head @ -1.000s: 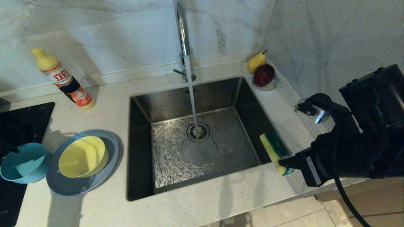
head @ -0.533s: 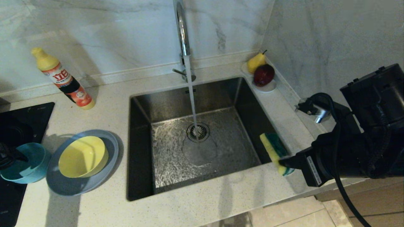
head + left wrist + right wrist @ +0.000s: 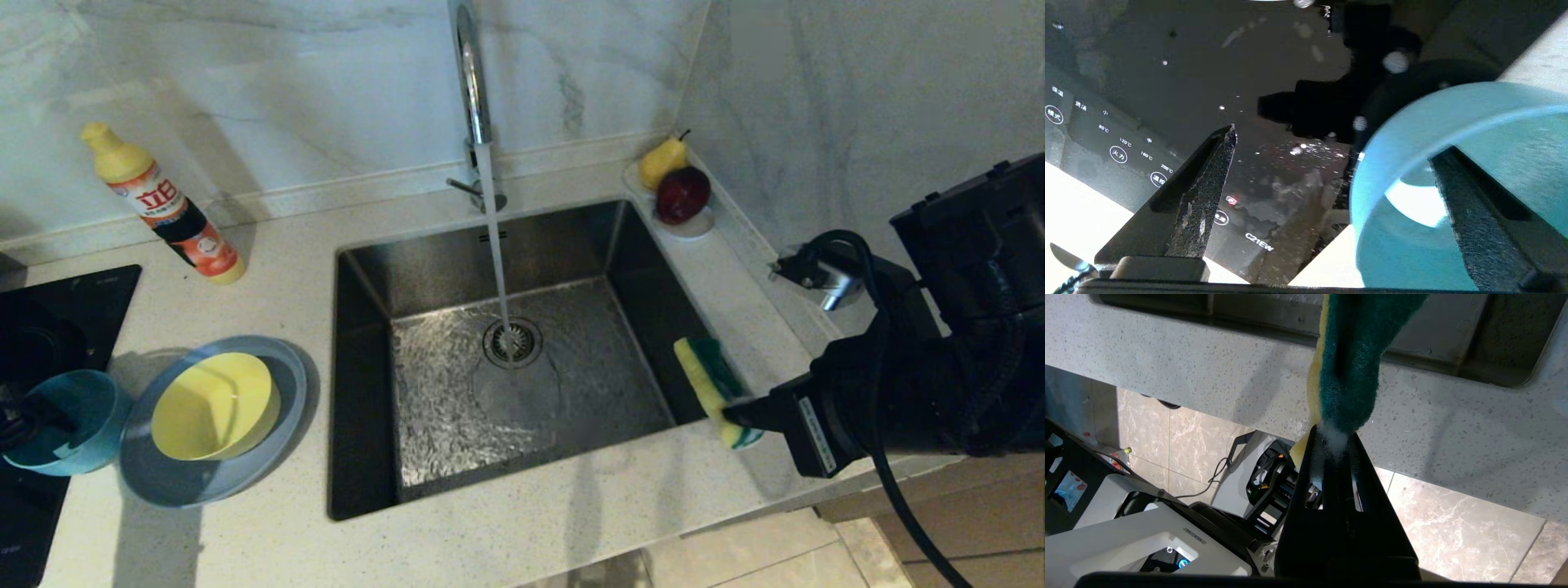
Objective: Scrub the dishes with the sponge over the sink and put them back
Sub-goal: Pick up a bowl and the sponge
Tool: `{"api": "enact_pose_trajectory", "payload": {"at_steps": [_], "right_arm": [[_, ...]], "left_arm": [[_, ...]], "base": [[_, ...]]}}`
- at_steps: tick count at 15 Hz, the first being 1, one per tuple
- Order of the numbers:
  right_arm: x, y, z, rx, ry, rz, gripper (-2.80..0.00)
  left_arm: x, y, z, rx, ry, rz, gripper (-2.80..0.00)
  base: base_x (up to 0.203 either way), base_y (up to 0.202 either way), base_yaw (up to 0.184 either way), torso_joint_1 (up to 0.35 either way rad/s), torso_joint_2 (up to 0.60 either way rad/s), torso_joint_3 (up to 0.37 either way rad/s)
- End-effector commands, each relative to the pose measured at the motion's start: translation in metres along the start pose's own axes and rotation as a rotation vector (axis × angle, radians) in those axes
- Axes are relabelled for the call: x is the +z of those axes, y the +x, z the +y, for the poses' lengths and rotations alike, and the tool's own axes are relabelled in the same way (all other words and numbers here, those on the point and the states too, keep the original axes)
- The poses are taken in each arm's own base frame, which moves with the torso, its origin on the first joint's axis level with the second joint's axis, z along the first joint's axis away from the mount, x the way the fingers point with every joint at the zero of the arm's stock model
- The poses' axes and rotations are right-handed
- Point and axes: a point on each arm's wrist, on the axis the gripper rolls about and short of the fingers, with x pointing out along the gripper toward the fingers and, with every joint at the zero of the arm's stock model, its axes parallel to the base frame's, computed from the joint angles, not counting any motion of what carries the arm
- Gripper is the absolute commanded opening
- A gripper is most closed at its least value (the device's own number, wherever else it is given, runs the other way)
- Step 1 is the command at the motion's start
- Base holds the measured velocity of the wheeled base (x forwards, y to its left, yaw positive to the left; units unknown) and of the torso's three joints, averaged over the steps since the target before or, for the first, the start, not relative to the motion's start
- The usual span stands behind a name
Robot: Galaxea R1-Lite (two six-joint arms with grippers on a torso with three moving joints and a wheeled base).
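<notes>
The teal-blue bowl [image 3: 73, 420] stands at the far left, half on the black cooktop [image 3: 57, 314]. My left gripper [image 3: 15, 420] is open astride its rim: one finger [image 3: 1474, 212] is inside the bowl [image 3: 1396, 134], the other [image 3: 1208, 188] outside over the cooktop. The yellow bowl [image 3: 214, 404] sits in the grey-blue plate [image 3: 167, 482] beside it. My right gripper [image 3: 735, 416] is shut on one end of the green and yellow sponge [image 3: 709, 377], held over the sink's [image 3: 359, 367] front right corner. In the right wrist view the sponge [image 3: 1349, 375] sticks out past the gripper [image 3: 1333, 435].
Water runs from the chrome faucet [image 3: 469, 82] onto the drain [image 3: 512, 341]. A detergent bottle [image 3: 163, 204] stands upright at the back left. A small white dish with a pear and a red fruit [image 3: 678, 192] sits at the back right corner, by the side wall.
My left gripper's dark finger has come further into view at the teal bowl's left side. The right arm with the sponge has hardly moved.
</notes>
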Motion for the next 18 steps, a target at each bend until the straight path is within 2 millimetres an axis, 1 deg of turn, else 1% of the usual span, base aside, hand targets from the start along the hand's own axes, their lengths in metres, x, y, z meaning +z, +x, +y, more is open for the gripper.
{"api": "enact_pose_trajectory", "payload": {"at_steps": [1,2,3,6,9,11,15,16,18], "right_arm": [[0.0,0.0,0.0,0.002,-0.001,0.002,-2.8],[-0.001,0.002,0.0,0.002,0.0,0.008,-2.8],[0.0,0.005,0.0,0.001,0.0,0.015,-2.8],[0.001,0.004,0.001,0.001,-0.002,0.01,-2.8],[0.001,0.001,0.0,0.0,0.001,0.0,-2.8],[0.002,0.001,0.001,0.002,-0.002,-0.001,-2.8],[0.002,0.001,0.001,0.008,-0.003,-0.001,-2.8],[0.002,0.001,0.003,0.011,-0.005,-0.001,-2.8],[0.001,-0.001,0.005,0.018,-0.011,-0.002,-2.8]], "left_arm": [[0.002,0.006,0.004,0.01,-0.011,0.008,0.0],[0.005,0.006,0.004,0.009,-0.012,0.001,0.0],[0.006,0.007,0.004,0.011,-0.014,-0.001,-2.8],[0.009,0.006,0.005,0.012,-0.027,-0.01,-2.8],[0.007,0.008,0.006,0.009,-0.03,0.006,-2.8],[0.011,0.008,0.007,0.015,-0.045,-0.009,-2.8],[0.032,-0.02,0.013,0.019,-0.082,-0.084,-2.8],[0.04,-0.034,0.012,0.015,-0.11,-0.122,-2.8],[0.046,-0.067,0.01,-0.001,-0.149,-0.193,-2.8]], "base": [[0.0,0.0,0.0,0.0,0.0,0.0],[0.0,0.0,0.0,0.0,0.0,0.0],[0.0,0.0,0.0,0.0,0.0,0.0],[0.0,0.0,0.0,0.0,0.0,0.0],[0.0,0.0,0.0,0.0,0.0,0.0],[0.0,0.0,0.0,0.0,0.0,0.0],[0.0,0.0,0.0,0.0,0.0,0.0],[0.0,0.0,0.0,0.0,0.0,0.0],[0.0,0.0,0.0,0.0,0.0,0.0]]}}
